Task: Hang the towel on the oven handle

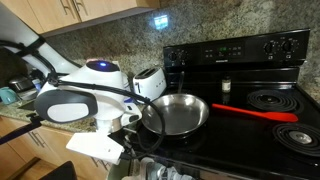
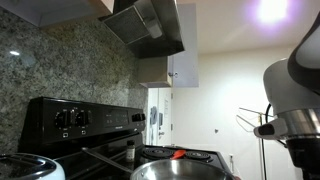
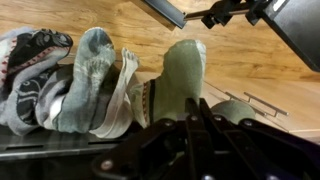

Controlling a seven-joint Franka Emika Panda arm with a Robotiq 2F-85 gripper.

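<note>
— gripper (image 3: 196,108) sits right under the wrist lens, its dark fingers pressed together, and the grey-green towel (image 3: 185,70) rises straight out from between them, so i read it as pinched on the cloth

— where is the cloth relative to the bar?

— it stands next to other folds of fabric; whether those belong to the same towel i cannot tell. a dark strip runs beneath them, which i take for the oven handle (image 3: 55,145), with wooden floor (image 3: 250,60) beyond. in an exterior view the arm (image 1: 75,100) bends down past the front of the black range (image 1: 240,50), beside the steel pan (image 1: 178,115), and the fingers themselves are low in the frame

— so the step is draping it. how to do that well?

— my judgement: lift the pinched fold clear above the bar and carry it across so cloth falls on both sides in about equal share. then lower until the bar takes the weight. open only then, and back out straight so the pads don't drag it off

— risk?

— a lopsided drape would likely slide off a smooth bar, and the fingers could snag the neighbouring folds on the way out
</note>
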